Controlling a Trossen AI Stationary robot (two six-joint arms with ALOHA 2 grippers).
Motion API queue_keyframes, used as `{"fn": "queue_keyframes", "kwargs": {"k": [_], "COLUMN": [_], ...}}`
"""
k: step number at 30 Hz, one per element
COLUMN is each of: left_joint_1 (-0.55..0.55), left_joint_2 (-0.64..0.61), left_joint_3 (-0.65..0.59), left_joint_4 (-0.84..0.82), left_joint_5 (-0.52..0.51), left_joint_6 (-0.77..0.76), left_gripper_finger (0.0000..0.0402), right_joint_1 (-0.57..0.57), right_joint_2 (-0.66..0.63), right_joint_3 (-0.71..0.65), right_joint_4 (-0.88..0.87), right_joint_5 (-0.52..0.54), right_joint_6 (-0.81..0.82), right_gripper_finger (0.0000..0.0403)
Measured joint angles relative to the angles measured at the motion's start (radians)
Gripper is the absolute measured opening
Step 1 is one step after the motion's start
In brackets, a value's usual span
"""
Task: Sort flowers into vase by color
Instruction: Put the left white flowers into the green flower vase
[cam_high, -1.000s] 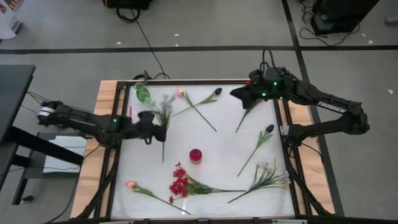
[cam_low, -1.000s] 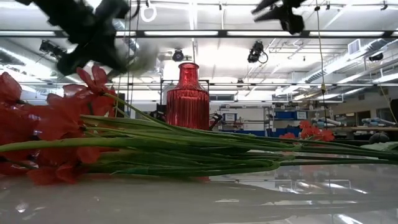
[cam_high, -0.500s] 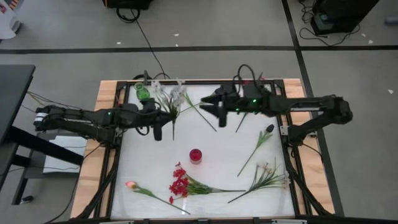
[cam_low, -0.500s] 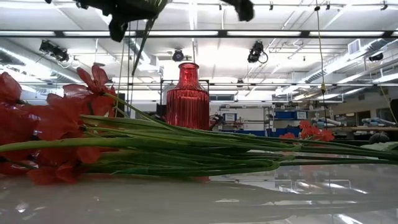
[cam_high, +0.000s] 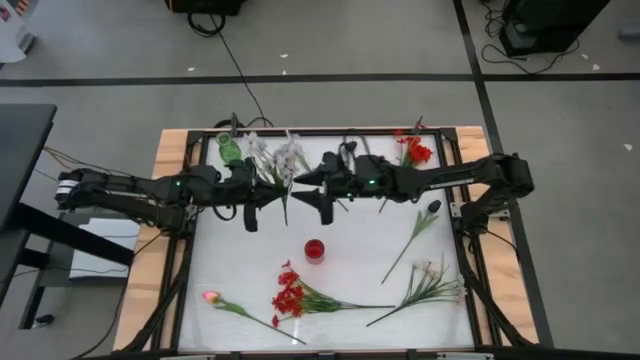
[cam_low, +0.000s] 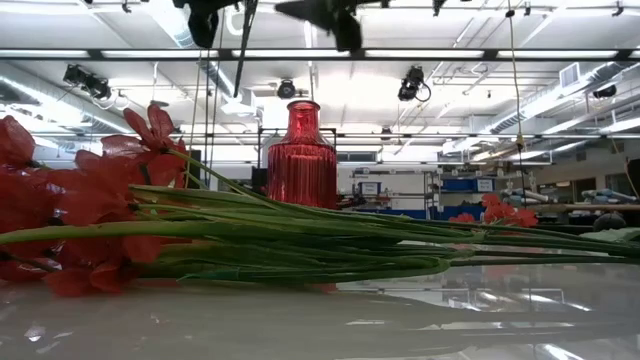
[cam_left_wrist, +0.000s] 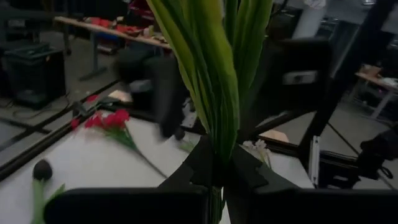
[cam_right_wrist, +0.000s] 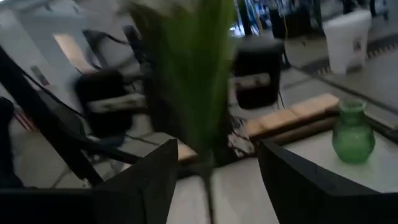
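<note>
Since the earlier frames the right gripper (cam_high: 300, 183) has swung from the table's two o'clock corner across toward the middle of the far edge, and its fingers have spread wide; the left gripper (cam_high: 262, 192) has lifted its white flowers (cam_high: 278, 157) higher above the table, staying near ten o'clock.

Going from the left of the high view: the left arm reaches in from nine o'clock, and its gripper is pinched tight on the green stems of the white flowers, as the left wrist view shows, with the stems (cam_left_wrist: 214, 74) rising between the dark fingers (cam_left_wrist: 249, 177). The white blooms stand up toward twelve o'clock, just beside a green vase (cam_high: 229, 149) at the eleven o'clock corner. The right gripper faces the same bunch from the other side, its fingers (cam_right_wrist: 292, 180) apart with the stems between them in the right wrist view; whether they touch the stems cannot be told.

A red vase (cam_high: 314, 249) stands upright near the table's centre. At six o'clock lies a bunch of red flowers (cam_high: 290, 297), with a pink tulip (cam_high: 211, 297) near seven o'clock. More red flowers (cam_high: 414, 150) lie at one o'clock, a dark bud (cam_high: 433, 207) at three o'clock, and pale flowers (cam_high: 430, 272) at four o'clock.
</note>
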Motion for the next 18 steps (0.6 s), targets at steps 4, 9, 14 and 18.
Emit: {"fn": "queue_keyframes", "kwargs": {"k": [4, 9, 14, 18], "left_joint_1": [-0.007, -0.007, -0.004, -0.001], "left_joint_2": [-0.001, -0.001, -0.001, -0.001], "left_joint_3": [0.0, 0.0, 0.0, 0.0], "left_joint_4": [-0.005, -0.01, -0.017, -0.018], "left_joint_5": [0.0, -0.001, -0.001, -0.003], "left_joint_6": [0.004, 0.021, 0.023, 0.038], "left_gripper_finger": [0.0025, 0.0025, 0.0025, 0.0025], "right_joint_1": [-0.002, -0.002, -0.013, -0.016], "right_joint_2": [0.028, 0.043, 0.04, 0.041], "right_joint_3": [0.059, 0.099, 0.109, 0.108], "right_joint_4": [0.009, -0.004, 0.0, -0.012], "right_joint_5": [-0.039, -0.067, -0.077, -0.081], "right_joint_6": [-0.034, -0.051, -0.063, -0.078], "right_gripper_finger": [0.0227, 0.02, 0.0152, 0.009]}}
